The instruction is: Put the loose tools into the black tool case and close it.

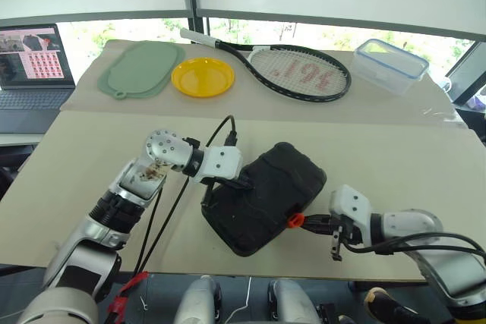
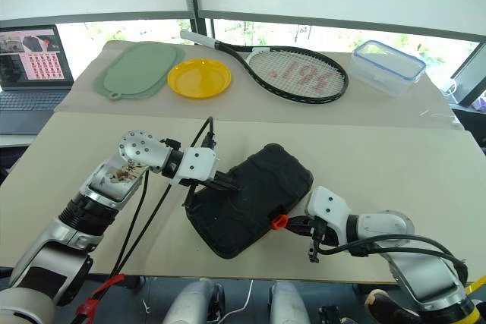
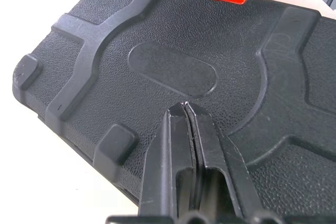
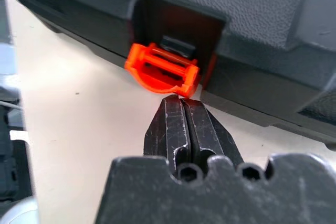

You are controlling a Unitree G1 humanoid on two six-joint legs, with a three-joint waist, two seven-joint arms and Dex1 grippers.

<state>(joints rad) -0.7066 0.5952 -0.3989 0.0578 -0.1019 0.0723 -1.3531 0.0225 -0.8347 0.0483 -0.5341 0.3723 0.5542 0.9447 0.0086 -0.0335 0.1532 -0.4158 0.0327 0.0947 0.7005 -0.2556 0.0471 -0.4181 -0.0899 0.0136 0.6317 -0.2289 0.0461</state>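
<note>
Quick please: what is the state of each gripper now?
Left gripper: shut, holding nothing, fingertips on the case lid.
Right gripper: shut, holding nothing, tips at the orange latch.

Far table edge: green mat (image 1: 141, 68), yellow plate (image 1: 203, 77), racket (image 1: 300, 72), clear box (image 1: 389, 65); laptop (image 1: 32, 66) left.

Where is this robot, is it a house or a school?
Probably an office or lab: a plain table beside big windows, a laptop on a side desk, and odd test items like a tennis racket.

closed black tool case (image 2: 247, 199); right gripper (image 2: 292, 224) at latch (image 2: 279, 222)
</note>
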